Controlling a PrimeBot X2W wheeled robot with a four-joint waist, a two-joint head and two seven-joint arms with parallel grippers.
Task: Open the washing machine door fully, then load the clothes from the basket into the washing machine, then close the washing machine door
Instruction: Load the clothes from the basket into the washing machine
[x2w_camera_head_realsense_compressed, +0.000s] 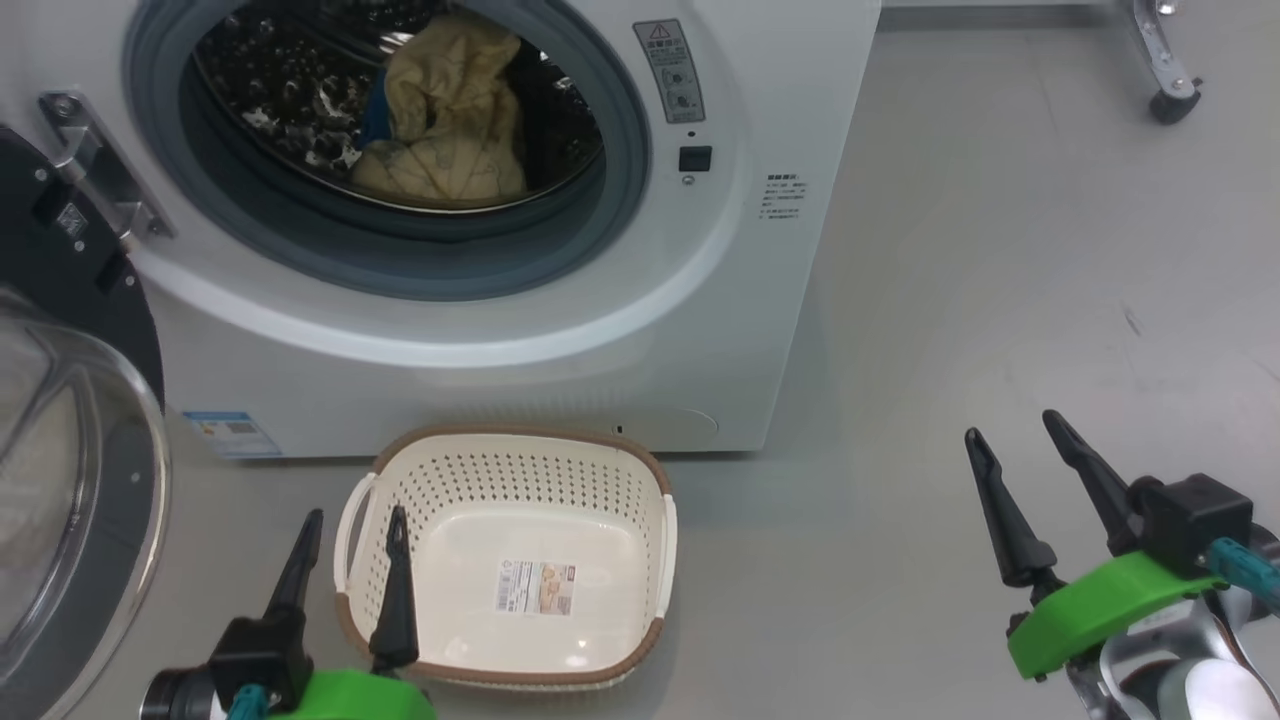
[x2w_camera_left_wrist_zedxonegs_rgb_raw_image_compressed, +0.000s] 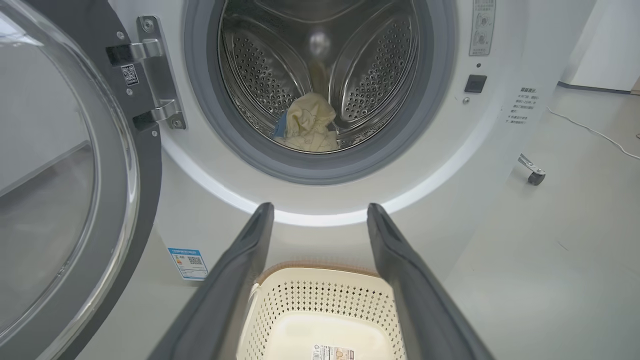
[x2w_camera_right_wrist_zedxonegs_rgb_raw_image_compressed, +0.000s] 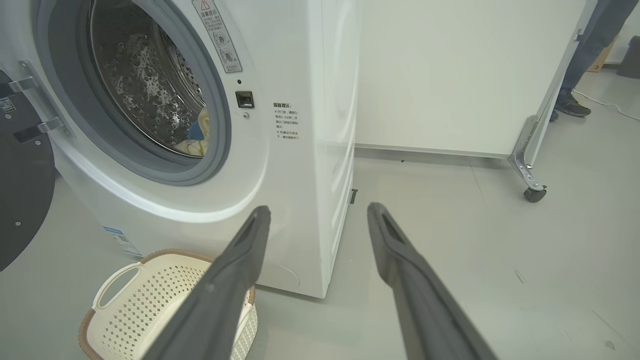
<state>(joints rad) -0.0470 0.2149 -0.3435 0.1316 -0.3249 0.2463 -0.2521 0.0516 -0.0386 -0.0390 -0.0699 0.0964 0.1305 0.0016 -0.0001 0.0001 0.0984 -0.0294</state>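
From left: the washing machine door (x2w_camera_head_realsense_compressed: 70, 450), glossy black around a bulging clear window, stands swung wide on its steel hinge (x2w_camera_head_realsense_compressed: 100, 170) at the left side of the washing machine (x2w_camera_head_realsense_compressed: 760, 300), seen from the head camera. A blue label (x2w_camera_head_realsense_compressed: 232, 433) marks the machine's lower left front corner, just right of the door's glass. Below it, at the bottom of the frame, the left gripper (x2w_camera_head_realsense_compressed: 355, 518) hangs low with its two dark fingers spread apart and nothing between them. One finger lies outside the left handle of the basket (x2w_camera_head_realsense_compressed: 520, 478), the other over the basket's left wall; whether either touches the plastic cannot be told. The cream basket sits on the grey floor (x2w_camera_head_realsense_compressed: 1000, 300) just in front of the machine, a sticker (x2w_camera_head_realsense_compressed: 537, 587) showing on its bare bottom. Above it, past the grey gasket (x2w_camera_head_realsense_compressed: 400, 250), the clothes (x2w_camera_head_realsense_compressed: 450, 110) lie in a pale yellow heap with a flash of blue at the bottom of the steel drum (x2w_camera_head_realsense_compressed: 270, 90). Well to the right of both basket and machine, the right gripper (x2w_camera_head_realsense_compressed: 1011, 426) hovers over open floor, its jaws likewise parted and gripping nothing. A caster wheel (x2w_camera_head_realsense_compressed: 1172, 100) shows at the upper right corner. In the right wrist view, a person's trouser leg (x2w_camera_right_wrist_zedxonegs_rgb_raw_image_compressed: 592, 45) and shoe (x2w_camera_right_wrist_zedxonegs_rgb_raw_image_compressed: 570, 106) appear at the far right, beyond a white panel (x2w_camera_right_wrist_zedxonegs_rgb_raw_image_compressed: 450, 75) on wheels.
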